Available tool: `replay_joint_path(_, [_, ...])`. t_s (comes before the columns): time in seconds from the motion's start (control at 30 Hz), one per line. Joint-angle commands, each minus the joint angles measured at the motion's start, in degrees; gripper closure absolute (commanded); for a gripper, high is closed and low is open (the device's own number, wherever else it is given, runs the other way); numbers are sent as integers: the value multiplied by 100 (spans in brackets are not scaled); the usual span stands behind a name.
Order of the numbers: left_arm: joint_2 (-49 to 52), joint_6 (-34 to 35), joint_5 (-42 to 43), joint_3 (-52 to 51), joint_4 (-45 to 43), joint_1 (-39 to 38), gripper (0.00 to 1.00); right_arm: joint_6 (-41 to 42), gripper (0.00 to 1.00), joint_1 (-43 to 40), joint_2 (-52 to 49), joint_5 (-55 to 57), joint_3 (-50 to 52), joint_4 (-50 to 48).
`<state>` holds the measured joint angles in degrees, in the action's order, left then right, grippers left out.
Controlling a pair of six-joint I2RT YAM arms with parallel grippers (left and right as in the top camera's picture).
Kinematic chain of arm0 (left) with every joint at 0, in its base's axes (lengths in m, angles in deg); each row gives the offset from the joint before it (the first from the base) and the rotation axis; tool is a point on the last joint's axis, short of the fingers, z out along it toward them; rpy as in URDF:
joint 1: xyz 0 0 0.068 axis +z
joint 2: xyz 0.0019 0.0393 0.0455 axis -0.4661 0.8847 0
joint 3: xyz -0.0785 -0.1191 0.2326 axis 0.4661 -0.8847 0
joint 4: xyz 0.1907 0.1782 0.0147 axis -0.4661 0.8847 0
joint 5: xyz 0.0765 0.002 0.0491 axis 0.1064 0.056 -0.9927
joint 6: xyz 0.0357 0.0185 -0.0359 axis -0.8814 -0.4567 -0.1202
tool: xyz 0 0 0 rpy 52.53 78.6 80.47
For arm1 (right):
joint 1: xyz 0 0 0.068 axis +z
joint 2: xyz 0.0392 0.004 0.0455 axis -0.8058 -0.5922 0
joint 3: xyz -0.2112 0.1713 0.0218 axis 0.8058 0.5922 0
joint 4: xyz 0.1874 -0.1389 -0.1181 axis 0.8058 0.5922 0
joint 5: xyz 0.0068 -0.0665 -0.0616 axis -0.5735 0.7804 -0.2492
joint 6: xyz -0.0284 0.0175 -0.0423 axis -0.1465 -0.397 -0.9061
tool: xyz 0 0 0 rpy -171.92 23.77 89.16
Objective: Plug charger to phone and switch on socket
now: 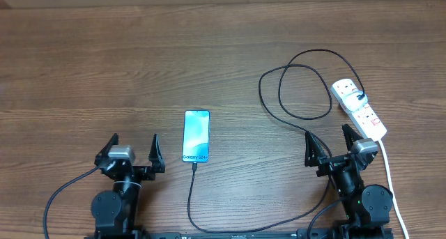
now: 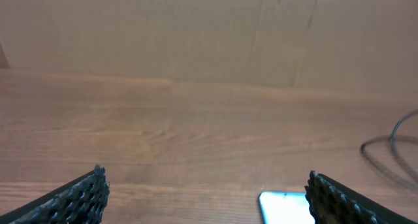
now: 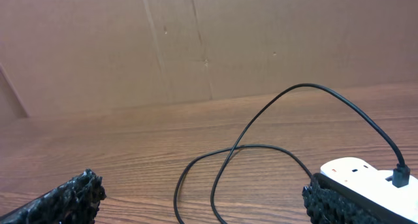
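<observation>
Both grippers wide open, holding nothing
The phone (image 1: 196,136) lies right of left gripper (image 1: 134,152); charger (image 1: 190,197) meets its near end, seating unclear; socket (image 1: 359,108) beside right gripper (image 1: 327,143), switches too small to read

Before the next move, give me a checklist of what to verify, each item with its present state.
1. Left tool open and empty: ok.
2. Right tool open and empty: ok.
3. Slim blue-screened smartphone lying flat on the wooden table, between the arms: ok.
4. Thin black charger cable reaches the phone's near edge; connector seated: cannot tell.
5. Black plug sitting in the white adapter on the power strip: ok.
6. Strip's red switches turned on: cannot tell.
</observation>
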<state>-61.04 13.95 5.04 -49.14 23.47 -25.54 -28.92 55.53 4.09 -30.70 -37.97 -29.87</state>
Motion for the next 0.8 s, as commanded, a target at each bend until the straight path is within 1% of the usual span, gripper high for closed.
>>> replay_joint_path(0.0, [-52, -850, 59, -190, -203, -42, 0, 11, 0, -42, 48, 55, 59, -33])
replay_joint_path(0.13, [-52, -1353, 59, -190, -199, -42, 0, 13, 0, -42, 48, 57, 59, -35])
replay_joint_path(0.23, [-52, -1506, 52, -190, -197, -42, 0, 13, 0, -42, 48, 57, 59, -33])
replay_joint_path(0.3, [-52, -1438, 61, -190, -199, -42, 0, 13, 0, -42, 48, 57, 59, -35])
replay_joint_path(0.33, [-52, -1093, 59, -190, -208, -42, 1, 11, 0, -42, 48, 55, 59, -33])
replay_joint_path(0.37, [-52, -994, 57, -190, -214, -39, 1, 11, 0, -42, 48, 57, 59, -35])
replay_joint_path(0.77, [-52, -1003, 52, -190, -214, -33, 0, 13, 0, -42, 48, 57, 59, -33])
